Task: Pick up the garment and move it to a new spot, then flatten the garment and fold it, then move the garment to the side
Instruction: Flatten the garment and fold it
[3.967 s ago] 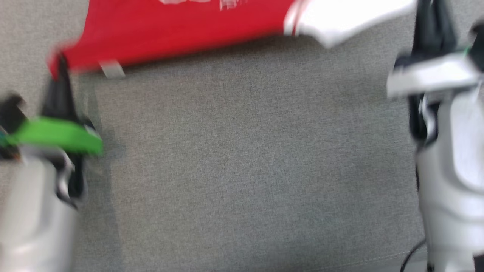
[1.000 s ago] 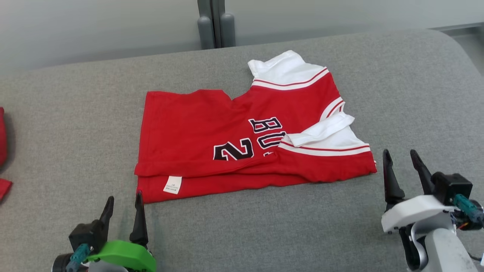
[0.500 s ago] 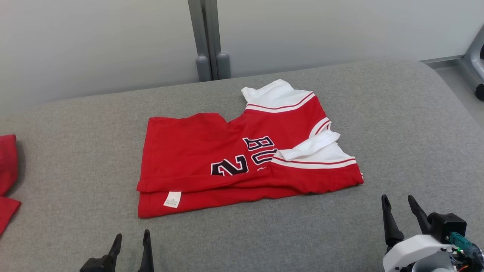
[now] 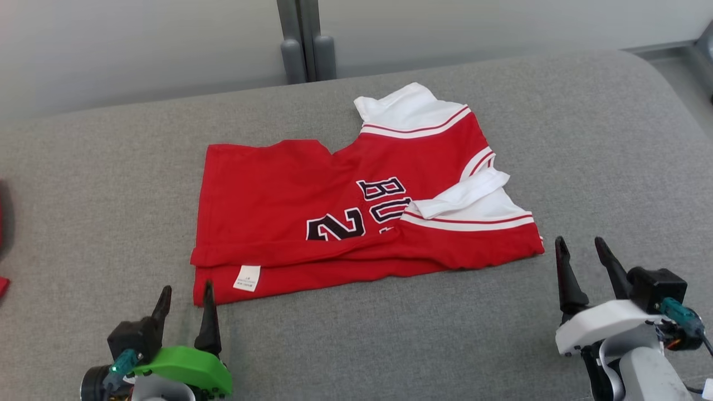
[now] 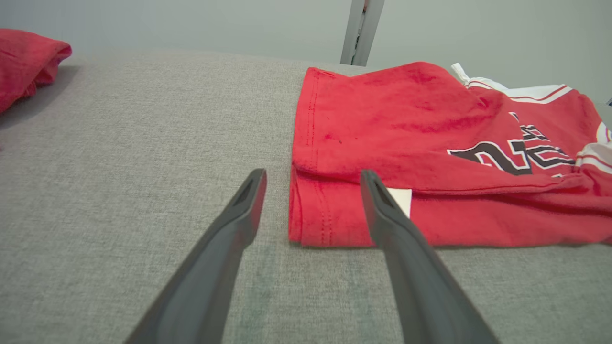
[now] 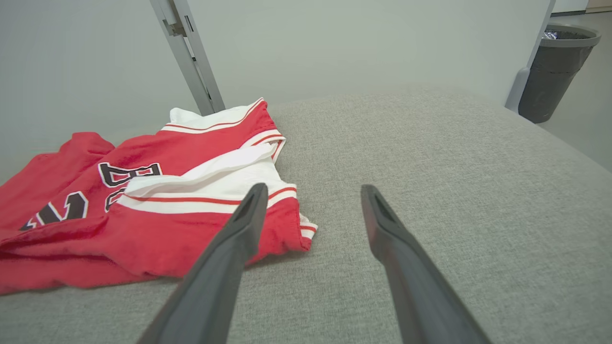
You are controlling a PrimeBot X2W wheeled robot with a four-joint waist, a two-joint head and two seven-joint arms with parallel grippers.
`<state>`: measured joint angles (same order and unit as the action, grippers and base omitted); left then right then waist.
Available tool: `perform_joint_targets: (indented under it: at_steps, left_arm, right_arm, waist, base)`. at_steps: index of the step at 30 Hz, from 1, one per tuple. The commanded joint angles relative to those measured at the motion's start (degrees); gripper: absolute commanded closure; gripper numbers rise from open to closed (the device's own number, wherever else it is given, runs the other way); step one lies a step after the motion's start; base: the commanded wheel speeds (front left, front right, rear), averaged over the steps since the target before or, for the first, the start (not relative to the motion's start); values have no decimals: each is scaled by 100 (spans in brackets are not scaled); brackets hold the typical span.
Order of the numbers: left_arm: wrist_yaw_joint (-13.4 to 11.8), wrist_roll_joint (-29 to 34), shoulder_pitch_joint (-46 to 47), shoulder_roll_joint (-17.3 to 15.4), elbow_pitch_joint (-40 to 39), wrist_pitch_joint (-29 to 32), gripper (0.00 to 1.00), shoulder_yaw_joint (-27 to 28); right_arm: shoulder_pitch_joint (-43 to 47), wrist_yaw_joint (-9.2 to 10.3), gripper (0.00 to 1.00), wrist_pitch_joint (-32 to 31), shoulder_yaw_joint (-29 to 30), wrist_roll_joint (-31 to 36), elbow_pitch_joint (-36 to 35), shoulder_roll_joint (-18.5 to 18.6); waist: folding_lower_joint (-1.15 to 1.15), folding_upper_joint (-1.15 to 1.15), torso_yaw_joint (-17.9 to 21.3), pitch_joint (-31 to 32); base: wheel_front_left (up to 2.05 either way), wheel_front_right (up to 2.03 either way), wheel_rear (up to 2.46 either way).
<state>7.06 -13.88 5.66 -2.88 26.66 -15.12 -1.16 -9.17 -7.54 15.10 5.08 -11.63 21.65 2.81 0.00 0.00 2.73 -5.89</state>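
Looking at the red-and-white jersey [image 4: 345, 189], folded over and lying mid-way across the grey cushion [image 4: 613, 139]. I've got my left gripper [image 4: 186, 287] with fingers spread just beside its near-left corner, and my right gripper [image 4: 579, 240] is spread too, just off the near-right corner.

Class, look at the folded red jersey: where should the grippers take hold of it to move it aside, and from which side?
Take the jersey at its two near corners, coming in low from the robot's side. The layers are stacked at that exposed edge, so one pinch likely catches all. The open left gripper faces one corner, the open right gripper sits beside the other.
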Motion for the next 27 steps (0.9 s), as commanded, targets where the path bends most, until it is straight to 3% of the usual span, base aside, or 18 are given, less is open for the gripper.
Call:
perform_joint_targets:
  at_steps: [1, 9, 24, 25, 26, 27]
  left_arm:
    - [23, 47, 197, -15, 97, -2, 0, 61]
    - [49, 25, 754, -139, 587, -3, 0, -98]
    - [52, -293, 704, -148, 1329, 67, 0, -594]
    - [52, -315, 708, -153, 1390, 72, 0, -654]
    - [52, -350, 711, -161, 1480, 81, 0, -746]
    - [53, -386, 716, -171, 1542, 89, 0, -841]
  right_arm:
    - [-166, 10, 0, 8, -22, -34, -12, 20]
    - [-745, 10, 0, 8, -71, 25, 144, 20]
    - [-928, 10, 0, 4, -197, 398, 1148, 20]
    - [-928, 10, 49, 2, -229, 347, 1226, 18]
    - [-936, 10, 79, -2, -260, 241, 1296, 14]
    - [-951, 10, 100, -2, -260, 164, 1328, 16]
  waist:
    - [0, 0, -12, -458]
    - [0, 0, 7, -996]
    - [0, 0, -90, -1122]
    - [0, 0, -93, -1119]
    - [0, 0, -96, -1115]
    - [0, 0, -98, -1113]
  base:
    - [0, 0, 0]
    - [0, 0, 0]
    - [0, 0, 0]
    - [0, 0, 0]
    - [0, 0, 0]
    - [0, 0, 0]
